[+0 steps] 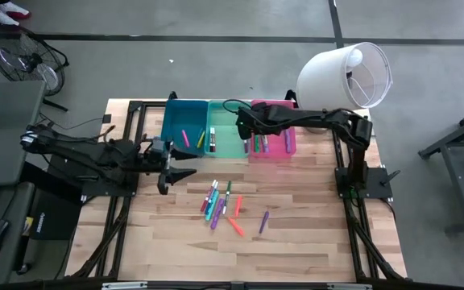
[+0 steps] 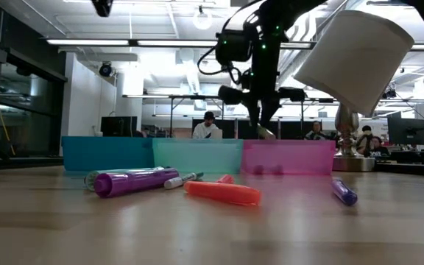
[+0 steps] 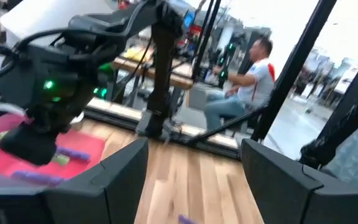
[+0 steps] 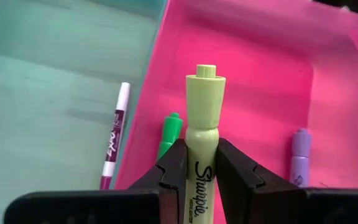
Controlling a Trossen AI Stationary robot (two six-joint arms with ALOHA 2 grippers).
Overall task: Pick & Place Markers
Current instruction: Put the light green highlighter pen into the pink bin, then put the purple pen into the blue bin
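My right gripper (image 1: 244,125) hangs over the pink bin (image 1: 284,143), close to its wall with the mint bin (image 1: 224,135), shut on a yellow-green highlighter (image 4: 202,118). A green marker (image 4: 169,134) and a purple marker (image 4: 300,158) lie in the pink bin. A white-and-magenta marker (image 4: 114,143) lies in the mint bin. Several more markers (image 1: 224,205) lie flat on the table's middle. My left gripper (image 1: 177,175) hovers open at the table's left, in front of the blue bin (image 1: 184,125), with nothing between its fingers. My right gripper pinches the highlighter's barrel (image 4: 202,171) between its two fingers (image 4: 174,167). The capped end (image 4: 205,84) sticks out past the fingertips, so the pen runs along the fingers. They slant downward toward the bins, and the highlighter is lifted clear above the pink bin's floor.
A large white lampshade-like object (image 1: 349,71) stands at the table's far right corner behind the pink bin. In the low view a purple marker (image 2: 135,180) and an orange one (image 2: 223,193) lie nearest the camera. People sit at desks beyond the table.
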